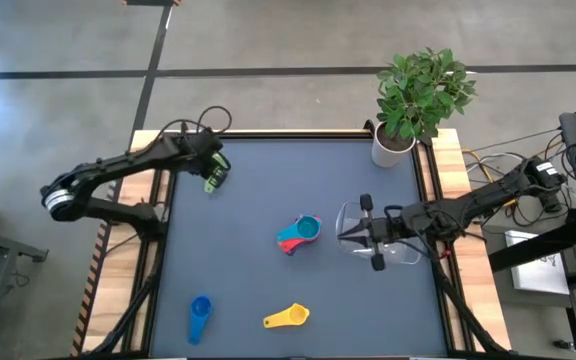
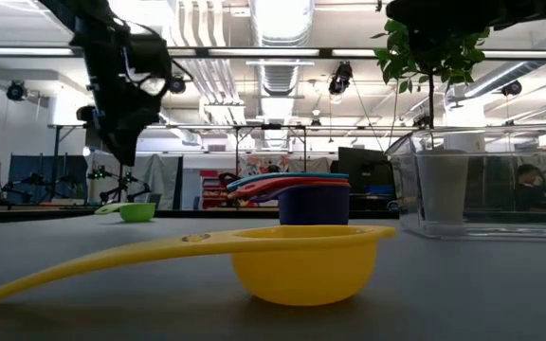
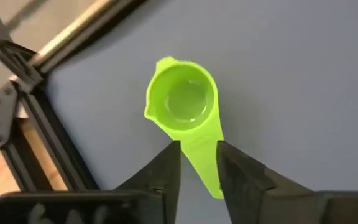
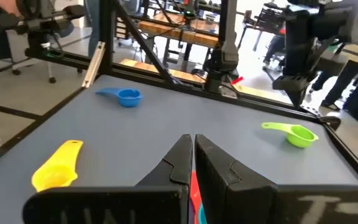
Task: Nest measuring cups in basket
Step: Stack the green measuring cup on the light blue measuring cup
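Observation:
The green cup (image 3: 182, 102) lies on the table near the far left corner, also seen as the green cup (image 2: 137, 211) in the low view. My left gripper (image 3: 197, 152) hangs above it, open, one finger on each side of its handle (image 3: 202, 163). A nested stack of cups (image 1: 298, 235), light blue on top with red below, sits mid-table. A blue cup (image 1: 200, 318) and a yellow cup (image 1: 288, 317) lie near the near edge. My right gripper (image 4: 192, 142) is shut and hovers over the clear basket (image 1: 344, 225) on the right.
A white pot with a green plant (image 1: 394, 148) stands at the far right corner, just beyond the basket (image 2: 482, 180). The yellow cup (image 2: 301, 260) lies close to the near edge. Bare dark mat spreads between the green cup and the stack.

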Tool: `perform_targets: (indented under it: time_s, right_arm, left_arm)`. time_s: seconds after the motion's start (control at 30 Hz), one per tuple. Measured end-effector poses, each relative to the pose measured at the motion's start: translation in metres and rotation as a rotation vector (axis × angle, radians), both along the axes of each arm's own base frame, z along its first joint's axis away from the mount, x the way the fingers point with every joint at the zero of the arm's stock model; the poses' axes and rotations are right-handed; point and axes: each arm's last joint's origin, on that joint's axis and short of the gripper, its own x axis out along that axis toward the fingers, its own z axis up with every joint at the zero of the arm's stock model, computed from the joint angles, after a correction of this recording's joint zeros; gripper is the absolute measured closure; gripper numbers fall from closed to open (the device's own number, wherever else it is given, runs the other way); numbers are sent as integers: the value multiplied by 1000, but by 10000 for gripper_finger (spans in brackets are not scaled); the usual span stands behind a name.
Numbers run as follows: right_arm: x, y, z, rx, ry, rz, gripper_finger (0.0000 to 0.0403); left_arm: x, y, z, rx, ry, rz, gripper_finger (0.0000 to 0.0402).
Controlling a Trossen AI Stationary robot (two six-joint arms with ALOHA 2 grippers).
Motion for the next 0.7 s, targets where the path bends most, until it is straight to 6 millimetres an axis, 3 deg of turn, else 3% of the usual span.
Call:
perform_targets:
  time_s: [0.37,0.53,0.7]
  right_arm:
    - [1,-2,0,-3,-2,-10,394]
    - [1,-2,0,-11,-3,-9,394]
    - [1,-2,0,-10,1,-9,394]
  left_arm:
    - [22,23,-31,-6,70,-85,201]
    - [29,33,-40,14,52,-80,182]
    - [30,35,-54,-82,79,-90,180]
